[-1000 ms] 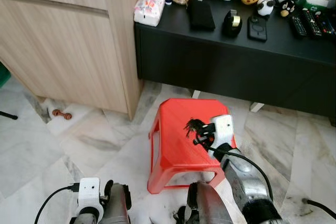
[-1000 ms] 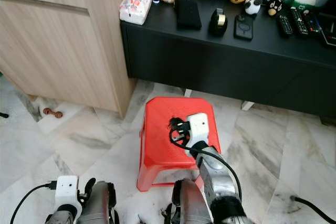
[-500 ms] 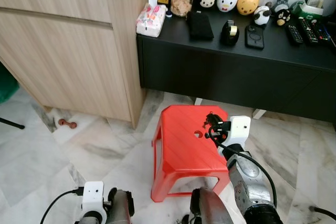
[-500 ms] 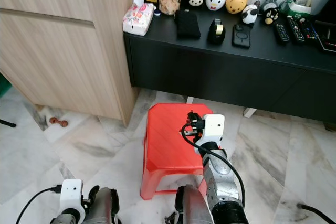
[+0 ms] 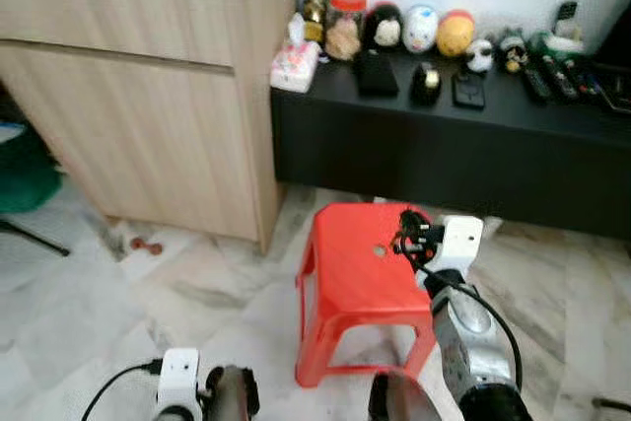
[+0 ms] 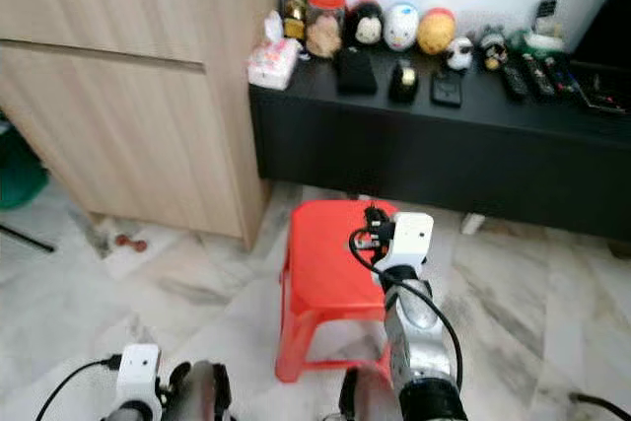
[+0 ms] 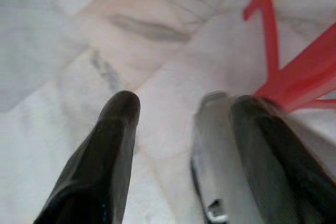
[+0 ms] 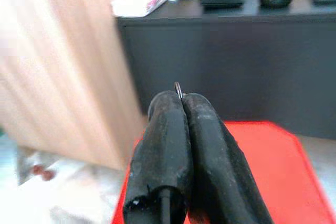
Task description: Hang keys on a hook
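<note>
Right wrist view: the right gripper (image 8: pixel 181 103) pinches a key ring (image 8: pixel 178 88) tight above the red stool (image 5: pixel 367 278), ready for carrying; the left gripper (image 7: pixel 178 124), idle near the floor, hangs open.

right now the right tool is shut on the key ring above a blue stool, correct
Not quite: the stool is red, not blue, as the left eye view shows. The rest holds: the right tool is shut, with the key ring poking out between its fingers, above the stool.
</note>
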### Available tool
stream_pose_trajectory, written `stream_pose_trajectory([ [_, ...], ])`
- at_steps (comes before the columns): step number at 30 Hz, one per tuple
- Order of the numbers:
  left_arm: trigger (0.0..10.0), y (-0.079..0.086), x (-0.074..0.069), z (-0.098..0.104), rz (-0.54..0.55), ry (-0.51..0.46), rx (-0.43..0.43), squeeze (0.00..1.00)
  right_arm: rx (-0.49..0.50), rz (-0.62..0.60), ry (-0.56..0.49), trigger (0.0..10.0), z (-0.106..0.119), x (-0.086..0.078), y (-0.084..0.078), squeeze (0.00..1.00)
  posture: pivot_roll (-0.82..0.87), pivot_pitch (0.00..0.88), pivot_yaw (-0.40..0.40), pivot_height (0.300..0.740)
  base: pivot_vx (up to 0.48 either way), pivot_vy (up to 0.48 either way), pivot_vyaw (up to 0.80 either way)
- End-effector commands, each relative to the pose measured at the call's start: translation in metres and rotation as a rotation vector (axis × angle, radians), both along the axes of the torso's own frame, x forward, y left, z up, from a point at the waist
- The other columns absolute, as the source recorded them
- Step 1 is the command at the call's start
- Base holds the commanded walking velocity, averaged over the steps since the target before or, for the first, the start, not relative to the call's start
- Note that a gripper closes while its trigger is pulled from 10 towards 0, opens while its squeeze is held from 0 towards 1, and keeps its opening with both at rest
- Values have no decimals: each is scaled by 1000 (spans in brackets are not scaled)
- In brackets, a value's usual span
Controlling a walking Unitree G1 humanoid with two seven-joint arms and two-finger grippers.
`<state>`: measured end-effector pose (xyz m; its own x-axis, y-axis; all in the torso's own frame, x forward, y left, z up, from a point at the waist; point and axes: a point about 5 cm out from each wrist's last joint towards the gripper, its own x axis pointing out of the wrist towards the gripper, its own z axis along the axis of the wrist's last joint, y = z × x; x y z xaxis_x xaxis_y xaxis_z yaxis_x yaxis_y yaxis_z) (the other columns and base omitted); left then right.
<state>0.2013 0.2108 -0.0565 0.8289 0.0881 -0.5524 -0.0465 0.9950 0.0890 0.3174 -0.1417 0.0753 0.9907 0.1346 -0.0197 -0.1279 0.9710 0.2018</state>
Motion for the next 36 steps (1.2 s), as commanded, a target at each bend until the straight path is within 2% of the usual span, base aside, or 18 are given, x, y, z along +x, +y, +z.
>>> stream_pose_trajectory([
  [1, 10000, -2, -23, -16, -9, 118, -6, 0, 7, -26, -1, 10000, -1, -2, -5, 0, 184, 54, -64, 616, -300, 0, 0],
  [17, 10000, -5, -20, -16, -6, 120, -16, 0, -12, -44, 5, 10000, -3, -1, -8, 0, 179, 53, -75, 616, -254, 0, 0],
  [19, 10000, -6, -20, -16, -8, 120, -15, 0, 7, -36, -21, 10000, 0, -1, -8, 0, 181, 56, -76, 631, 0, 0, 0],
  [30, 10000, -7, -21, -17, -2, 125, -17, 0, -9, -35, 5, 10000, -6, -3, -6, 0, 184, 65, -82, 711, 0, 0, 0],
  [36, 10000, -7, -21, -17, 1, 125, -17, 0, -23, -45, 44, 10000, -14, -6, -8, 0, 186, 71, -83, 740, 0, 0, 0],
])
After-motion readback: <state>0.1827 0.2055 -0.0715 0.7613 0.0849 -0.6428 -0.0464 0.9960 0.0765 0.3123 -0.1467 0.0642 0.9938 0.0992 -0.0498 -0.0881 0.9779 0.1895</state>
